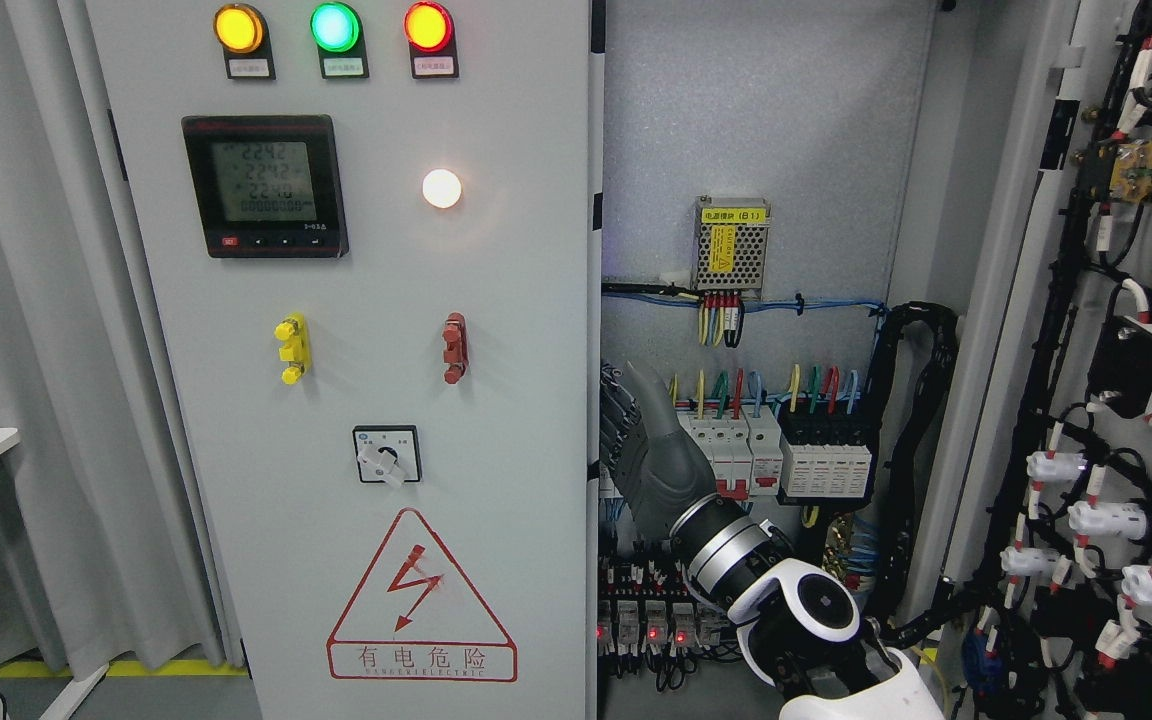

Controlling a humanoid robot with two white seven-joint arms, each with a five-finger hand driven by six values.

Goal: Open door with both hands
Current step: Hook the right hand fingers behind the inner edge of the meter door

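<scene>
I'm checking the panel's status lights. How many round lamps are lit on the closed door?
4: amber lamp, green lamp and red lamp in a row at the top, white lamp right of the meter.

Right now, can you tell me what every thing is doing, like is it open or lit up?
Left door: closed.
Right door: swung open, wiring on show.
Yellow lamp: lit.
Green lamp: lit.
Red lamp: lit.
White lamp: lit.
Meter: on, showing numbers.
Rotary switch: knob pointing lower right.
Right hand: at the left door's edge; grip unclear.
</scene>
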